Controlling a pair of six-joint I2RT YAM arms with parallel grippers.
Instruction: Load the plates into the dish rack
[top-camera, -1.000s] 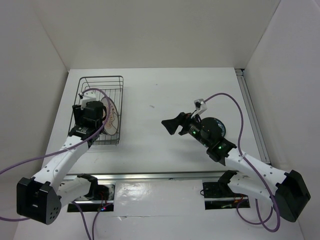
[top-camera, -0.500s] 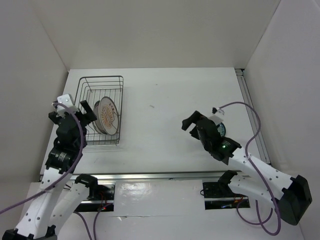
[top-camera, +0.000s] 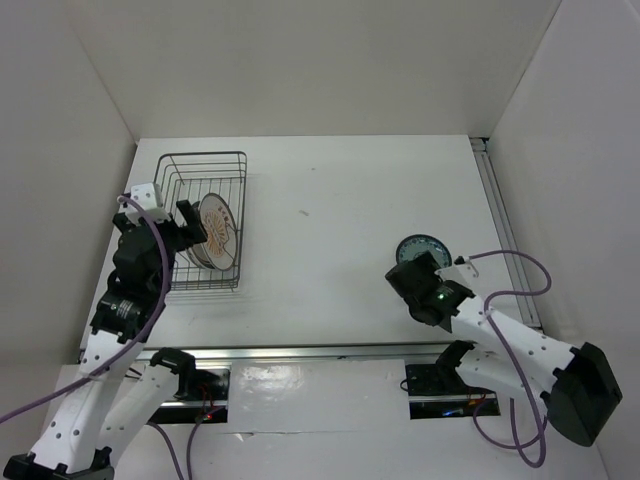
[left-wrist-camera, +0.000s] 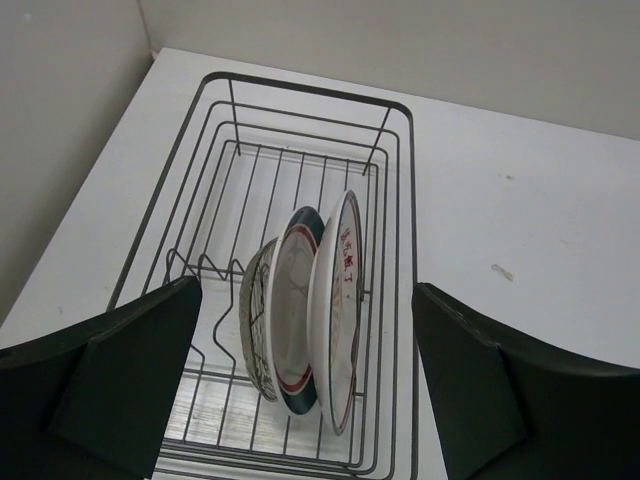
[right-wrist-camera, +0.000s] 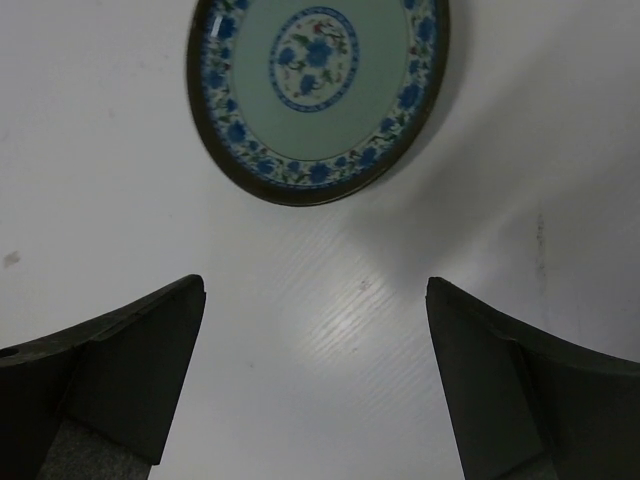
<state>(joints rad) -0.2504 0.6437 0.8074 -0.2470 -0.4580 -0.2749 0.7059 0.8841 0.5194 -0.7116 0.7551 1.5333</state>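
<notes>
The dish rack (top-camera: 205, 154) stands at the table's left and also shows in the left wrist view (left-wrist-camera: 300, 90). Three plates stand upright in it: translucent grey (left-wrist-camera: 252, 335), white with a teal-and-red ring (left-wrist-camera: 288, 310) and cream (left-wrist-camera: 340, 290); from above they show as one group (top-camera: 214, 230). My left gripper (top-camera: 178, 222) is open and empty above the rack's near end (left-wrist-camera: 305, 300). The teal-patterned plate (top-camera: 421, 245) lies flat on the table at the right (right-wrist-camera: 318, 90). My right gripper (top-camera: 408, 274) is open and empty just short of it (right-wrist-camera: 315, 295).
A metal rail (top-camera: 505, 240) runs along the table's right edge, close to the teal plate. White walls enclose the table on the left, back and right. A small dark mark (top-camera: 303, 212) is on the table's middle.
My left gripper has come out of the rack, leaving the cream plate standing there. My right gripper has swung from the table's middle back to the near right, uncovering the teal plate.
</notes>
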